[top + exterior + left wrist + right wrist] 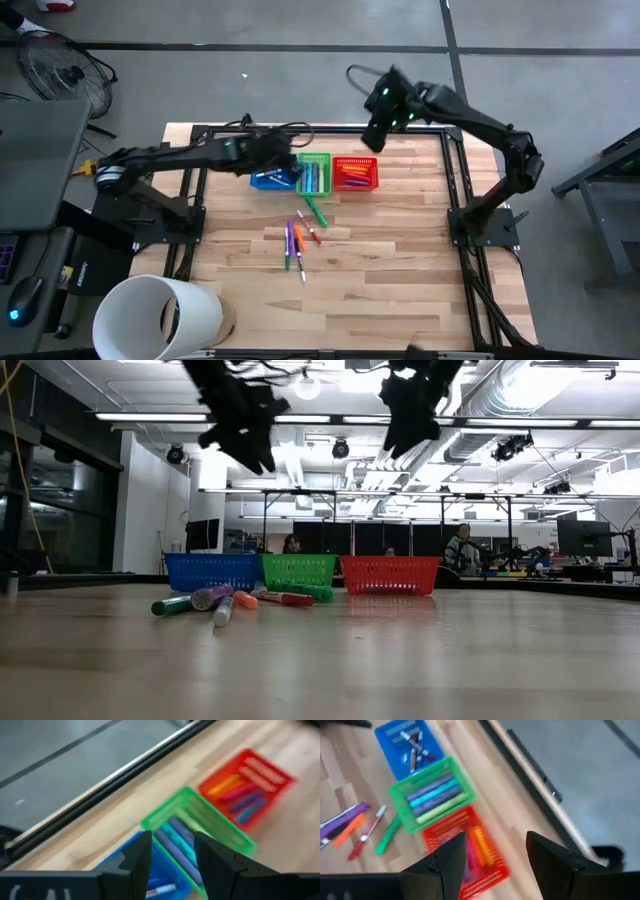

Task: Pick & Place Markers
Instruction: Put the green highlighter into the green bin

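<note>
Up at the far edge of the table [400,290], seen from above, three baskets sit in a row, touching: the blue basket [268,179], the green basket [314,173] and the red basket [355,172]. The left gripper [275,158] hangs over the blue one, and the right gripper [375,135] hovers just beyond the red one, by the table's back rail. Loose markers [298,238] lie scattered just in front of the green basket, and wide bare wood opens up toward the near edge. A white cylinder [158,318] stands off the near left corner.

At table level, both grippers hang well above the baskets, with clear air beneath them. The loose markers [222,600] lie in front of the blue and green baskets, nothing between them and the near edge.

Through the left wrist camera, the left gripper [172,852] shows its jaws parted with nothing between them, the blue basket's corner [165,880] and green basket [200,827] below, markers lying in all three.

Through the right wrist camera, the right gripper [495,852] also holds its fingers apart, empty, above the red basket [470,852]; loose markers [362,830] lie beside the green basket [432,795] on open wood.
</note>
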Controlling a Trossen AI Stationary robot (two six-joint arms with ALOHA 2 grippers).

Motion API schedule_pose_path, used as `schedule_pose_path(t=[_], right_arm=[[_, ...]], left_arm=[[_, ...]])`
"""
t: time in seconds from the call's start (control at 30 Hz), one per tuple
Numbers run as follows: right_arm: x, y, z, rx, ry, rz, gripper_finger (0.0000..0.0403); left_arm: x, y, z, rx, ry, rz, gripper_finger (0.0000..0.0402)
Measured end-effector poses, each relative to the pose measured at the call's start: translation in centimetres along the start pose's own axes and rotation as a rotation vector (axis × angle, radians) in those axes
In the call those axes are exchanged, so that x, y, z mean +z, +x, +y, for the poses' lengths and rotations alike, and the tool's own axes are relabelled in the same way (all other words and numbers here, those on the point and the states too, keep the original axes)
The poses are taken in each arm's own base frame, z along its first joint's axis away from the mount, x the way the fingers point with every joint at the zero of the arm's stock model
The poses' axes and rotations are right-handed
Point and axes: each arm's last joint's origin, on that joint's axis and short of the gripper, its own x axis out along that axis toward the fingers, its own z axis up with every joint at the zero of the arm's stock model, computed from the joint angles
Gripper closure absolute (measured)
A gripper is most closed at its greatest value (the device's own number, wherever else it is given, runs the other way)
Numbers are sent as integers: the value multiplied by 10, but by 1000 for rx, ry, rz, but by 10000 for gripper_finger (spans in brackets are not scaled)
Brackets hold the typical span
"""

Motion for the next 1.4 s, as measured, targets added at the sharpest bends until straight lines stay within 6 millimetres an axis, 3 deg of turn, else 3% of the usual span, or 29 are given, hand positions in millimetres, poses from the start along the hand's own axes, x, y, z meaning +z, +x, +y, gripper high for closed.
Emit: schedule_pose_path(t=[0.13, 0.37, 0.47, 0.67, 0.87, 1.0, 1.13, 1.4], right_arm=[[-4, 2, 44, -7, 23, 11, 208], [-15, 3, 110, -23, 107, -18, 208], [-22, 18, 137, -19, 83, 10, 208], [-42, 68, 180, -22, -19, 145, 208], [-63, 121, 207, -41, -13, 256, 208], [-74, 150, 214, -44, 136, 322, 208], [-75, 165, 212, -71, 245, 319, 208], [-68, 193, 214, -38, 274, 205, 208]], left_arm=[[-14, -24, 11, -164, 22, -121, 257], [-39, -41, 21, -389, 129, -208, 257], [-46, -42, 24, -445, 141, -255, 257], [-59, -46, 29, -556, 131, -320, 257], [-63, -50, 32, -593, 127, -346, 257], [-63, -52, 33, -607, 127, -348, 257], [-64, -52, 33, -620, 110, -335, 257], [-64, -52, 33, -642, 116, -327, 257]])
